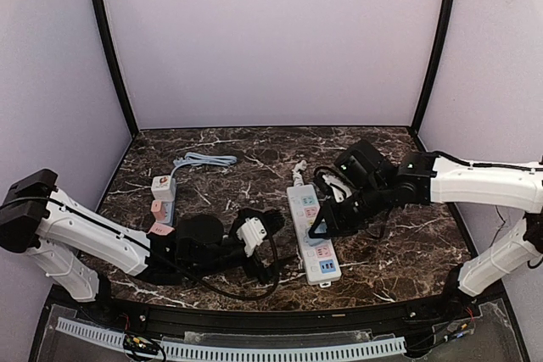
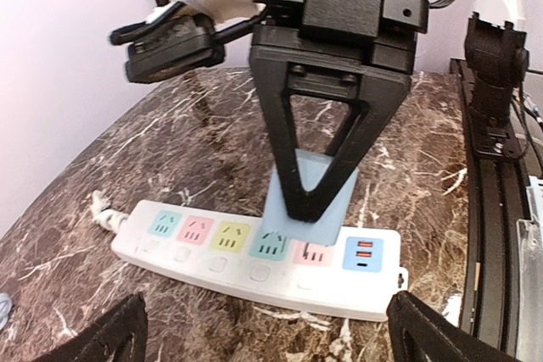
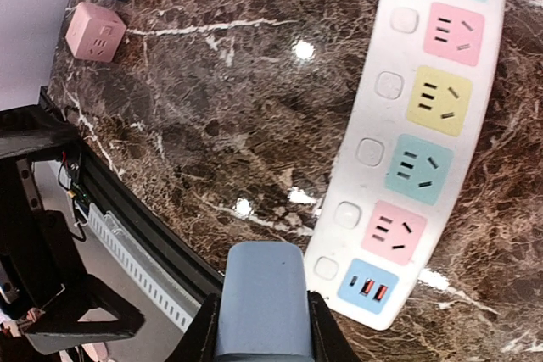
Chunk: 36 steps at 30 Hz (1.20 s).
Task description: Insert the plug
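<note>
Quick headcount on the bench [image 1: 254, 146]: one white power strip [image 1: 322, 264] just past centre toward 3 o'clock, carrying five coloured sockets [image 3: 434, 106] (two teal, two pink, one yellow), six little switch buttons [image 3: 389, 84] and one blue USB block [image 3: 367, 286]. Over at 9 o'clock I count three cube adapters [image 1: 159, 208], one whitish and two pink, plus one pale blue cable [image 1: 204, 160] up around 10 o'clock. Then there's one blue plug [image 3: 259, 290], and two end effectors total: the left end effector [image 2: 270, 332] and the right end effector [image 3: 259, 328].
</note>
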Available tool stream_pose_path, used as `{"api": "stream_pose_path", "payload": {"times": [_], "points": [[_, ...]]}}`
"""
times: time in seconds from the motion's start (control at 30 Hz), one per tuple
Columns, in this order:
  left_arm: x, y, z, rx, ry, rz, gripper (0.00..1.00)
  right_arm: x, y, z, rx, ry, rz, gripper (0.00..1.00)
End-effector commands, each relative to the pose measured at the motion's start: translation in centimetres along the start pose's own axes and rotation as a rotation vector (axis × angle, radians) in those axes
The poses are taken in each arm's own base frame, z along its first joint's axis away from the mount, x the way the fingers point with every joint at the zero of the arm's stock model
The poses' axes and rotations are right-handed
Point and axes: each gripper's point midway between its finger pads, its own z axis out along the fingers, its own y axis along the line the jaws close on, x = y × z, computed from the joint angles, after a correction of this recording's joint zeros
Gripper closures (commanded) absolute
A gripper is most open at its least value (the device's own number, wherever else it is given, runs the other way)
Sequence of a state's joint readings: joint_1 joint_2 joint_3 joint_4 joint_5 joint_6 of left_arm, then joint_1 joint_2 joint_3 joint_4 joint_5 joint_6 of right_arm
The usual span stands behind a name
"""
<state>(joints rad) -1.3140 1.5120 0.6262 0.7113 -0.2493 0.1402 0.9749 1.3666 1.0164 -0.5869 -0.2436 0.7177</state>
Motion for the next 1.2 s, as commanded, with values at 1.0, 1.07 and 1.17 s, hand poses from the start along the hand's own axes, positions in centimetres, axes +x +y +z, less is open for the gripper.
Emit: {"api": "stream_pose_path", "payload": {"times": [1.0,1.07,1.17], "points": [[2.2,10.9,-4.9,-0.408,-0.064,-0.301,0.01,1.0,-7.0,4.4,0.21,0.161,0.079,1.0],[2.3,10.8,-4.8,-0.405,-0.063,-0.302,0.01,1.0,-7.0,4.5,0.211,0.162,0.077,1.0],[2.2,10.8,-4.8,-0.403,-0.065,-0.301,0.01,0.9,-7.2,4.4,0.219,0.159,0.08,1.0]]}}
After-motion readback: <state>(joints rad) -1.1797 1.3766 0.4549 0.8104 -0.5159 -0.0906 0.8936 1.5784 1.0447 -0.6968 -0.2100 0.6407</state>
